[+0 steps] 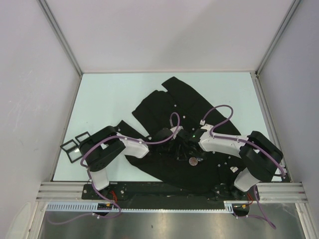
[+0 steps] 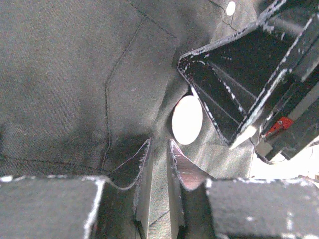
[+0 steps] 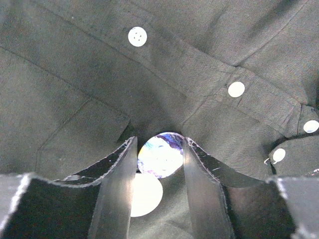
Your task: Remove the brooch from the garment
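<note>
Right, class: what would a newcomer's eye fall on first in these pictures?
The big black shirt sprawled across the pale table, both arms meeting over its middle. In the right wrist view, a shiny round brooch sits between the fingers of the right tool, white buttons dotting the cloth above.

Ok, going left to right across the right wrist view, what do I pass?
One finger of the right tool → brooch → other finger → first button → second button → edge button, all against the garment.
</note>
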You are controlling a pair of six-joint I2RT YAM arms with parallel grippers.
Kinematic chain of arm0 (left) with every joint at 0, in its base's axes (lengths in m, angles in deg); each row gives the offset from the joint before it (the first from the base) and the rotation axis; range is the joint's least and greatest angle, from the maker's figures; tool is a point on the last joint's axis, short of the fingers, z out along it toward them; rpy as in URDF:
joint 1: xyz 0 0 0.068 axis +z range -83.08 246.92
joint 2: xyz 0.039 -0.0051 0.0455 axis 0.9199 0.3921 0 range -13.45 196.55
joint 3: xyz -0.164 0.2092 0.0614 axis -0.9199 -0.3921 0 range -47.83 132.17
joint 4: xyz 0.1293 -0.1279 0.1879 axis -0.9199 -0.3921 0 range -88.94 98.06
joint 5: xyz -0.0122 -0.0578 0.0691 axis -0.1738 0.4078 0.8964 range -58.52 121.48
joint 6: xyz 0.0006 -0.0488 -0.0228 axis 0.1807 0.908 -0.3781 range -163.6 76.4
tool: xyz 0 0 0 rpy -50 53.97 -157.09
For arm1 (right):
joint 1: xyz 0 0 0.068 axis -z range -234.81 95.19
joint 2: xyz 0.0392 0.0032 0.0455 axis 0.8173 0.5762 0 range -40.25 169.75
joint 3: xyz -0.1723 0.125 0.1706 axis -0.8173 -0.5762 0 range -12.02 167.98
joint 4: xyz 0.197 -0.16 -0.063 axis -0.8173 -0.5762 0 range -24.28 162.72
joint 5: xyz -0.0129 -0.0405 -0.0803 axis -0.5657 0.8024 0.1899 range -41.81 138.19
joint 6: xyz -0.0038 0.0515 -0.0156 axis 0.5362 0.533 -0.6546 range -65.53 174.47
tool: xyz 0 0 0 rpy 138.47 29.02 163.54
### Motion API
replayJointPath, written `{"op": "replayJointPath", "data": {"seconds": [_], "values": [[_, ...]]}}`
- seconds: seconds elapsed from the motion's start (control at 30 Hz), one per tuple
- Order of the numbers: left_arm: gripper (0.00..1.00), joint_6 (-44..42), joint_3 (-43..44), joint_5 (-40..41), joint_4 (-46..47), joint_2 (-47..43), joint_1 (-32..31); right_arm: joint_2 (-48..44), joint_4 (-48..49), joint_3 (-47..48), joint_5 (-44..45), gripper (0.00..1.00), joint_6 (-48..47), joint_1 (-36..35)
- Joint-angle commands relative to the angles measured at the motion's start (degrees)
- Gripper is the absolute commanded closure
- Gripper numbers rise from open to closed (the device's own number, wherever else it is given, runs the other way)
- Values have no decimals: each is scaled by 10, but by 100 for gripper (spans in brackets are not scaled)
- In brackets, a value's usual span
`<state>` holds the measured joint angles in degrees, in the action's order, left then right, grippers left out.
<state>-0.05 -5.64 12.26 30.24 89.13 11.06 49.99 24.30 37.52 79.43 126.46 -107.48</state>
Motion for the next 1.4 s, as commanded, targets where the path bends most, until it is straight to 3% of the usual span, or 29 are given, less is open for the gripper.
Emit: {"op": "replayJointPath", "data": {"seconds": [0.0,0.17,0.3,0.6,0.8,0.83,0.97,1.03,1.07,1.27,1.37], "values": [[78,-3,-7,11,19,-20,-1,2,-11,19,34,57,29,-2],[78,-6,0,5,16,-20,0,-20,-7,20,36,65,34,-11],[78,-6,6,-5,13,-19,0,-39,-9,14,47,83,42,-15],[78,1,34,-47,22,-12,1,-122,20,-51,55,97,53,-15],[77,10,59,-81,34,4,2,-193,75,-108,34,100,8,3],[77,11,61,-85,35,5,1,-197,76,-109,34,100,-1,4],[77,9,59,-70,26,2,3,-198,94,-109,12,72,-65,5],[76,7,53,-61,23,-7,6,-197,108,-109,2,64,-84,4],[74,6,45,-52,23,-10,7,-195,110,-109,-7,56,-87,4],[69,4,12,-35,26,-27,12,-168,125,-106,-20,38,-103,5],[69,7,0,-33,35,-27,13,-134,128,-103,-31,38,-94,6]]}}
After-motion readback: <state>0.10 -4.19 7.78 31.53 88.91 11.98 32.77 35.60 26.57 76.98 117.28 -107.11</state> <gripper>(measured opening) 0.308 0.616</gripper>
